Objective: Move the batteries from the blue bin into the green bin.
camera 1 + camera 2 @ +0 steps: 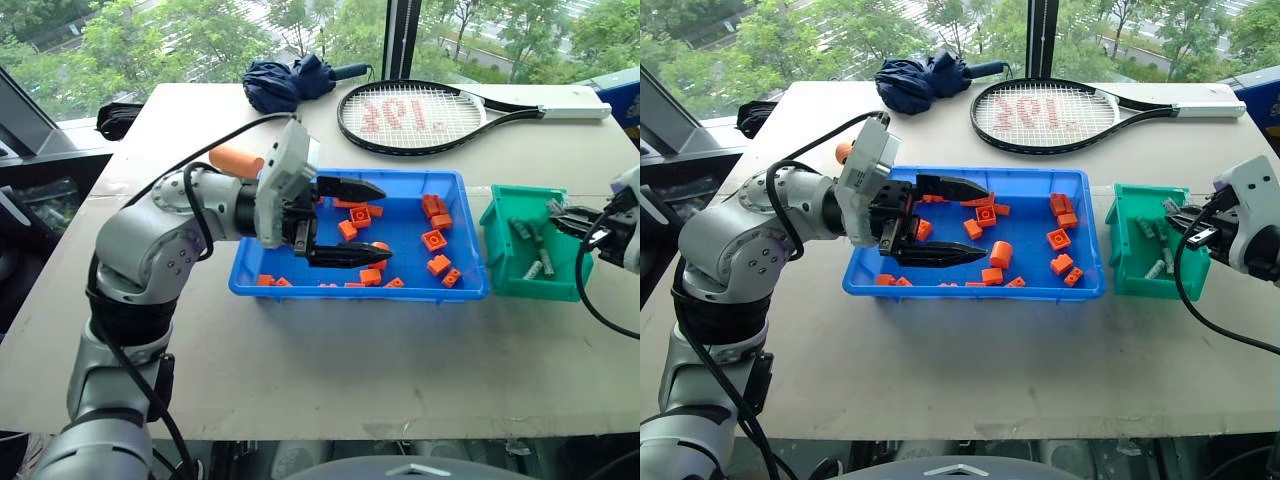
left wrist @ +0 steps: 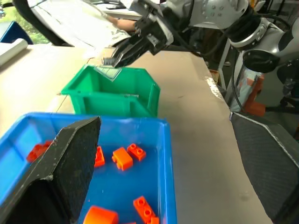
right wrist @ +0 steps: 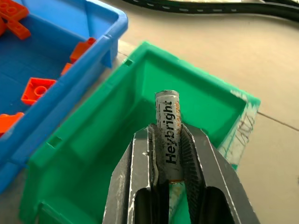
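Observation:
The blue bin (image 1: 300, 285) lies mid-table with several orange bricks (image 1: 434, 240) in it. My left gripper (image 1: 388, 224) hovers open over its middle, pointing toward the green bin, with nothing between its fingers. The green bin (image 1: 500, 215) stands just right of the blue one, and a few silver-grey batteries (image 1: 538, 264) lie inside it. My right gripper (image 3: 167, 133) is shut on one battery (image 3: 167, 114), labelled Heybright, and holds it over the green bin's open top. The same gripper (image 2: 112, 59) appears in the left wrist view above the green bin (image 2: 112, 95).
An orange cylinder (image 1: 1000, 253) lies among the bricks in the blue bin. A tennis racket (image 1: 420, 115) and a folded dark-blue umbrella (image 1: 290, 80) lie at the back of the table. The table's front edge (image 1: 330, 435) runs well below the bins.

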{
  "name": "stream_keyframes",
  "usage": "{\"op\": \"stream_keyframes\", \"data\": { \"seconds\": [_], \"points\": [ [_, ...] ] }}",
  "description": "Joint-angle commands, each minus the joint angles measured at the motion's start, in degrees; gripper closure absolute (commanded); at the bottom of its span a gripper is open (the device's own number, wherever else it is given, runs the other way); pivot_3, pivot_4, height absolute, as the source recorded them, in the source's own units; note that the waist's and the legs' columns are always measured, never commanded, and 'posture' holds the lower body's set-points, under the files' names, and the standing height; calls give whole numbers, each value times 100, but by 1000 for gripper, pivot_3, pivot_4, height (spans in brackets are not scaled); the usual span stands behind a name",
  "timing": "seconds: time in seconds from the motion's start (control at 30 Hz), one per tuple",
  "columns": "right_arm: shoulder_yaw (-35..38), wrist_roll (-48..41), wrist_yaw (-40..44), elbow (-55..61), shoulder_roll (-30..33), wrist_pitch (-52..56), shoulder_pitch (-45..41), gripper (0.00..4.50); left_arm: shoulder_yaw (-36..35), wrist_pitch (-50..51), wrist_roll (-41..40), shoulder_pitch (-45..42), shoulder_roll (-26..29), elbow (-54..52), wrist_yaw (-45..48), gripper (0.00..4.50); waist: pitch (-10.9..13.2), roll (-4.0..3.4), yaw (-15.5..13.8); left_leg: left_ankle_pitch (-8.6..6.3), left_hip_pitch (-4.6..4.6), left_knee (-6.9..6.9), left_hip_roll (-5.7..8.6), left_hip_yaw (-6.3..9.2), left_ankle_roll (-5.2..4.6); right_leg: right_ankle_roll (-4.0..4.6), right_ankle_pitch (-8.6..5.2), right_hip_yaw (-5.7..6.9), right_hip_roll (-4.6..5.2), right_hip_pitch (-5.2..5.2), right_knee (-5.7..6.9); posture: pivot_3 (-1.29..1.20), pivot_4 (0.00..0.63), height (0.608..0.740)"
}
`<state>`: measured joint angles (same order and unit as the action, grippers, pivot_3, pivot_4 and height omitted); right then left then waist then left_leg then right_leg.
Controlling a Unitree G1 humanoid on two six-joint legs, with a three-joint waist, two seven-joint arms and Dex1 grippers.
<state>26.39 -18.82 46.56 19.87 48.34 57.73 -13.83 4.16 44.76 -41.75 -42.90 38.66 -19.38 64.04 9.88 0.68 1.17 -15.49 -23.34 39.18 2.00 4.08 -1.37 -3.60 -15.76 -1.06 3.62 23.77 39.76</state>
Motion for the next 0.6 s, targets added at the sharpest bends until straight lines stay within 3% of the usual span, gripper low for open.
{"op": "stream_keyframes", "data": {
  "seconds": [0.03,0.3,0.43,0.6],
  "points": [
    [271,-184,-62,-63,61,-279,-9,3535,27,-83,41,-176,-9,9,29,0,0,0,5,0,3,-1,-3,-2,0,0,0,-2,-3,-1,0,0,150,740],
    [431,-458,-107,21,57,-688,149,60,-99,5,86,-6,125,-169,-233,0,0,0,-46,0,6,1,-5,-1,0,0,0,0,-3,-11,-4,0,150,740],
    [704,-1057,308,528,-122,-918,656,60,-419,62,-13,467,402,-474,-382,0,0,0,-41,0,6,-2,-7,2,0,0,0,-1,-3,-11,-8,0,150,740],
    [870,-1357,1305,952,-575,-2160,2192,60,-904,80,-144,1640,497,-1242,-891,0,0,-1,-64,-2,10,-9,-15,9,-2,0,0,-7,-2,-20,-18,0,150,740]
  ]
}}
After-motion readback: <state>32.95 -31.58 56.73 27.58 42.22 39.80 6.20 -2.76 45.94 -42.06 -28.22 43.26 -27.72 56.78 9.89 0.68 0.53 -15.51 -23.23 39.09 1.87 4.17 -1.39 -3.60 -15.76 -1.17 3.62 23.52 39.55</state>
